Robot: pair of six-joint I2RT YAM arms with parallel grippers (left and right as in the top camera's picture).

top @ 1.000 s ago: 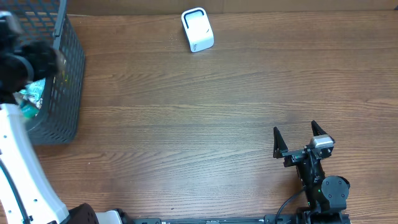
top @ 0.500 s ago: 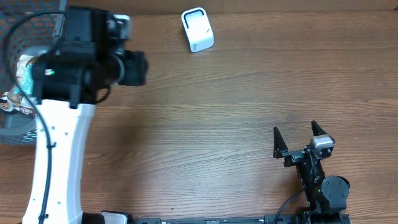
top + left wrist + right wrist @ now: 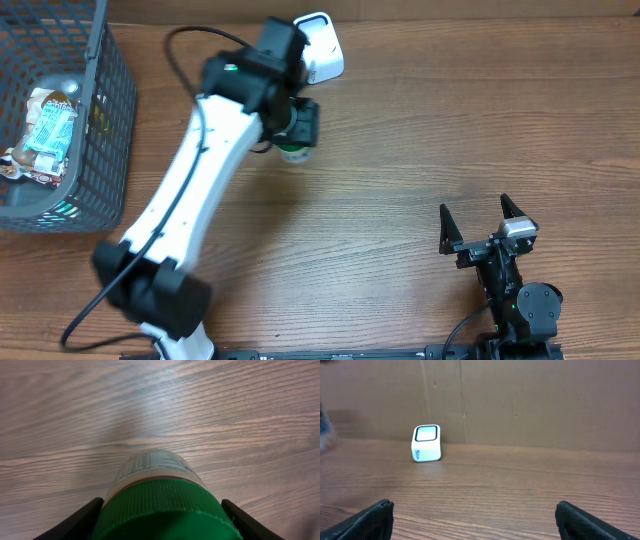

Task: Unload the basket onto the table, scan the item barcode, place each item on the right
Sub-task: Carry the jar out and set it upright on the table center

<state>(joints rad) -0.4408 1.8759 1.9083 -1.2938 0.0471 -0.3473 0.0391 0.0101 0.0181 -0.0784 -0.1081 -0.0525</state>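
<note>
Your left jaws, partly open, gripped the green-capped labelled jar (image 3: 159,507) over the wooden tabletop (image 3: 420,140), just beside the small white box scanner (image 3: 326,56), right jaws wide and empty; you needed its printed label (image 3: 152,464) squarely facing the scanner.

From where I stand I count two robot arms, the white left arm (image 3: 190,200) and the black right arm (image 3: 510,285), and each carries one two-finger gripper, so two in all: the left gripper (image 3: 161,522) and the right gripper (image 3: 474,205). There is one wooden table (image 3: 400,150), one grey plastic basket (image 3: 112,110), one white barcode scanner (image 3: 328,55) and one green-capped bottle (image 3: 160,467). In the basket I can make out one wrapped snack packet (image 3: 50,130) and part of a second packet (image 3: 12,168) at the edge; whether more lie there I cannot tell.
</note>
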